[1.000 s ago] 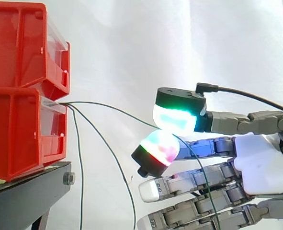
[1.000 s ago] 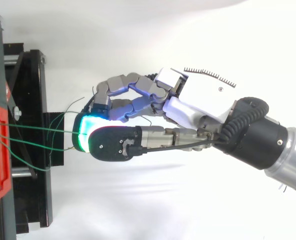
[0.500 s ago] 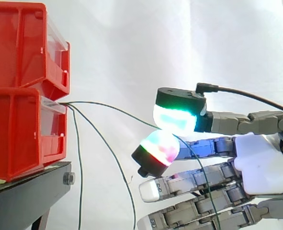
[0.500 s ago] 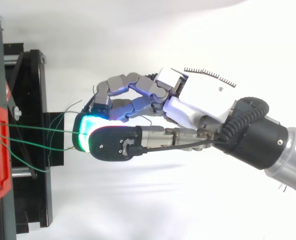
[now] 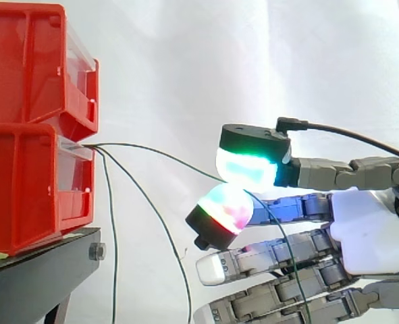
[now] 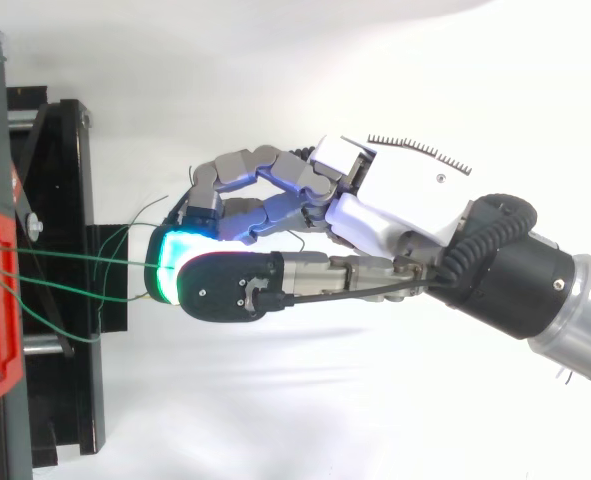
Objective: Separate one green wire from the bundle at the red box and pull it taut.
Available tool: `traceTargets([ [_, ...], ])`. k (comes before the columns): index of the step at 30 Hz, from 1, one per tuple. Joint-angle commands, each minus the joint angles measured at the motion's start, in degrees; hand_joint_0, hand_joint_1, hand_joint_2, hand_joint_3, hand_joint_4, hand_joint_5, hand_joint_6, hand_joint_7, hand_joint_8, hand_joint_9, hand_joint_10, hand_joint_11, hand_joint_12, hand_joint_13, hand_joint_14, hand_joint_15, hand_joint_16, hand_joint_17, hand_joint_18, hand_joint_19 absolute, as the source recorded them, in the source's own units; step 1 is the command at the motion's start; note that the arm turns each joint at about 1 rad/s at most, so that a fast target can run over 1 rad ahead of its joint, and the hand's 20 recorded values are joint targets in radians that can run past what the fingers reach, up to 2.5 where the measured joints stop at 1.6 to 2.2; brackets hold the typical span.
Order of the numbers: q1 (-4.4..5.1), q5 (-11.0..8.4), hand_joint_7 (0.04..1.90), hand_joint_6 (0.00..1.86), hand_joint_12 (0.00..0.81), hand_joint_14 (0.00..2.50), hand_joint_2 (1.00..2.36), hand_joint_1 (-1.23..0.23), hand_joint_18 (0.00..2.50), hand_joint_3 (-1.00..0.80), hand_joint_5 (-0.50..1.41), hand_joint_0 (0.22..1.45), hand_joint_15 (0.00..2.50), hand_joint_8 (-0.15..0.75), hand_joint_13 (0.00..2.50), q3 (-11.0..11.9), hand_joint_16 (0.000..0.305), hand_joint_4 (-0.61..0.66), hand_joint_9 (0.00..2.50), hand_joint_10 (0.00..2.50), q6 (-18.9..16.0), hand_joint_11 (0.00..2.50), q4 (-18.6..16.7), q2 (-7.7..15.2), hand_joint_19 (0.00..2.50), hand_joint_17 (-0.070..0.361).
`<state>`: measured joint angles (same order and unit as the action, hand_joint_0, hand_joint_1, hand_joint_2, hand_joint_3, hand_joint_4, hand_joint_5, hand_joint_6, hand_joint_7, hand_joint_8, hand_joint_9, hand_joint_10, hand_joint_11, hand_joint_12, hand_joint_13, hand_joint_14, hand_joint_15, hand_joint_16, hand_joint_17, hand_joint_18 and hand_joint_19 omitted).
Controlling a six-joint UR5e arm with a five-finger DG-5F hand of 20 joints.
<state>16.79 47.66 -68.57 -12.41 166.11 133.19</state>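
White curtain (image 5: 185,67) behind, two red bins stacked on a black stand (image 5: 37,277) at left of side view. Green wires exited the front of the lower red bin (image 5: 23,189), just under the upper red bin (image 5: 23,61).

Hand (image 5: 368,229) came in from the right, level with the lower bin and well clear of it. One green wire (image 5: 185,163) ran from the bin front in a shallow arc, not fully straight, into a pinch between the thumb pad (image 5: 246,169) glowing green/cyan and a finger pad (image 5: 225,206) glowing cyan/magenta/red. Past the pinch, the wire dropped down across the other fingers. Those fingers were stretched out below, holding nothing.

Two loose wires hung free from the same bin: one (image 5: 114,229) near-vertical beside the stand, the other (image 5: 158,223) curving down toward the hand's side.

Top view: pinched wire (image 6: 85,260) crossed from bin to thumb pad over the stand.
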Motion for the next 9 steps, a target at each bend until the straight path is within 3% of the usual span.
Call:
traceTargets([
  [1,0.00,-0.03,1.14,0.89,0.346,0.00,1.02,-0.85,0.34,-0.04,-0.14,0.62,0.09,0.226,0.44,-0.08,0.043,-0.25,0.88,0.02,0.02,0.42,0.00,0.05,0.15,0.096],
  [9,0.00,-0.03,1.13,0.89,0.346,0.00,1.02,-0.85,0.34,-0.04,-0.14,0.62,0.09,0.225,0.44,-0.08,0.043,-0.25,0.88,0.01,0.02,0.42,0.00,-0.04,0.15,0.096],
])
